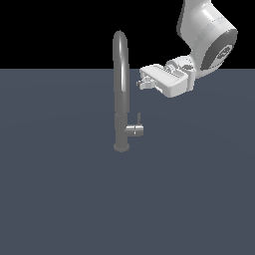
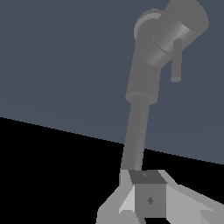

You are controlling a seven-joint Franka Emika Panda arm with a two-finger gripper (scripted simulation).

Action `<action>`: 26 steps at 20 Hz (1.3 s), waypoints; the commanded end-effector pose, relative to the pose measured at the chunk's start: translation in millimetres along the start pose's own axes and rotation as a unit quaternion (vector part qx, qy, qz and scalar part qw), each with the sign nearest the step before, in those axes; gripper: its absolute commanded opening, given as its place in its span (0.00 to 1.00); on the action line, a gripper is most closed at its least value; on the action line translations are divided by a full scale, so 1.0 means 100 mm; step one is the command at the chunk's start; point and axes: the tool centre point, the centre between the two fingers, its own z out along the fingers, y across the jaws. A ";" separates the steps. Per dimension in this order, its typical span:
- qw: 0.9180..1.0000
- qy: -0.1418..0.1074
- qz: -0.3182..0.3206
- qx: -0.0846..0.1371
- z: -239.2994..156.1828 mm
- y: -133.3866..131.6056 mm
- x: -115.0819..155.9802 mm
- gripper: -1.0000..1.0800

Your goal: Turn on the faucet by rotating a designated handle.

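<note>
The faucet [image 1: 119,94] stands upright, a slim grey column on a round base with a high arched spout. The handle [image 1: 139,119] is a thin lever that stands up from a short shiny stub [image 1: 135,130] on the lower column, on the exterior view's right. My gripper [image 1: 141,79] hangs above the handle, just right of the upper column, its fingers pointing at the spout. It touches neither. Its fingers look shut with nothing between them. In the wrist view the fingertips [image 2: 148,197] sit close in front of the column [image 2: 139,127], with the handle [image 2: 176,61] farther off.
The faucet stands on a flat dark blue-grey surface [image 1: 60,199] that fills the lower part of the view. Behind it is black background. The white arm [image 1: 209,35] reaches in from the exterior view's upper right.
</note>
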 end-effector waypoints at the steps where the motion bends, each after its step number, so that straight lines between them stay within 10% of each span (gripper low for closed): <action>1: 0.999 -0.027 0.025 0.026 0.03 -0.01 0.22 0.00; 13: 0.982 -0.113 0.107 0.111 0.24 0.02 0.90 0.00; 26: 0.978 -0.123 0.117 0.120 0.30 0.09 0.93 0.00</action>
